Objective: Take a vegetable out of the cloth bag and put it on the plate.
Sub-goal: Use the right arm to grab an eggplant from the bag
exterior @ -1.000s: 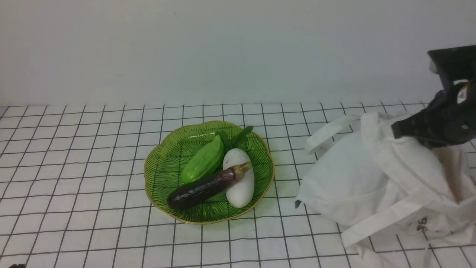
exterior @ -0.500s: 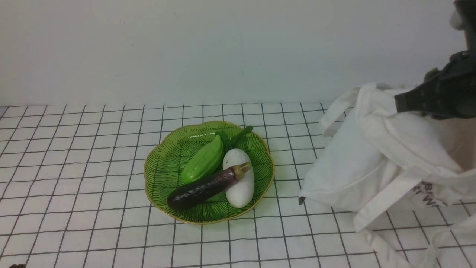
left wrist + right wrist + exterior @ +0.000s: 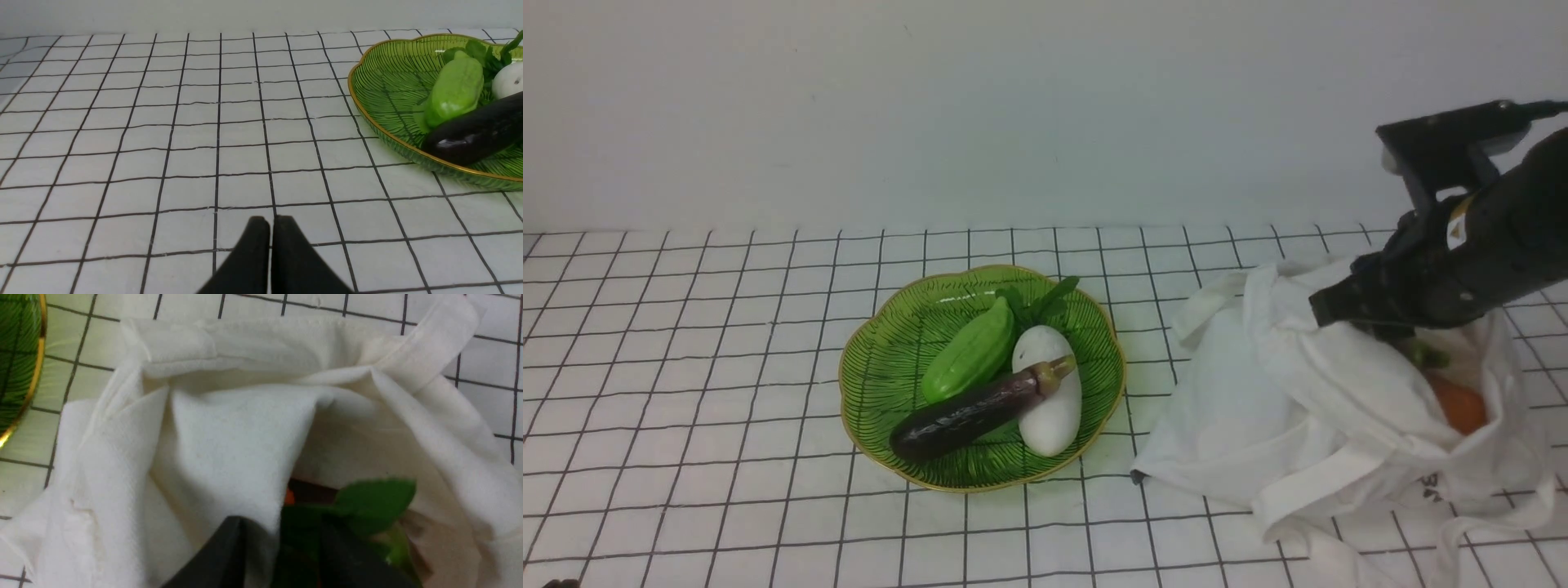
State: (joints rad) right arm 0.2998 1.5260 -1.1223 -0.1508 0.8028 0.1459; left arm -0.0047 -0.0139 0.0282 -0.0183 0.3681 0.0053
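The white cloth bag [image 3: 1282, 408] lies slumped at the right of the table, mouth up. My right gripper [image 3: 1347, 314] is at its rim. In the right wrist view the gripper [image 3: 282, 526] has one finger outside the bag [image 3: 229, 449] and one inside. Its jaws stand a little apart, with a fold of the rim and something dark green between them. The short purple-brown eggplant is hidden in the bag. The green leaf-patterned plate [image 3: 890, 367] is at centre. My left gripper [image 3: 269, 220] is shut and empty, low over the tiles left of the plate [image 3: 380, 90].
The plate holds a long dark eggplant [image 3: 968, 412], a green gourd [image 3: 968, 355], a white vegetable [image 3: 1054, 408] and some leaves. Inside the bag show an orange vegetable [image 3: 1458, 404] and green leaves [image 3: 376, 494]. The bag's straps trail toward the front right edge.
My right gripper rose and lifted the bag's rim, then came down and moved left with it. The bag sank and slid toward the plate, and its orange contents came into view.
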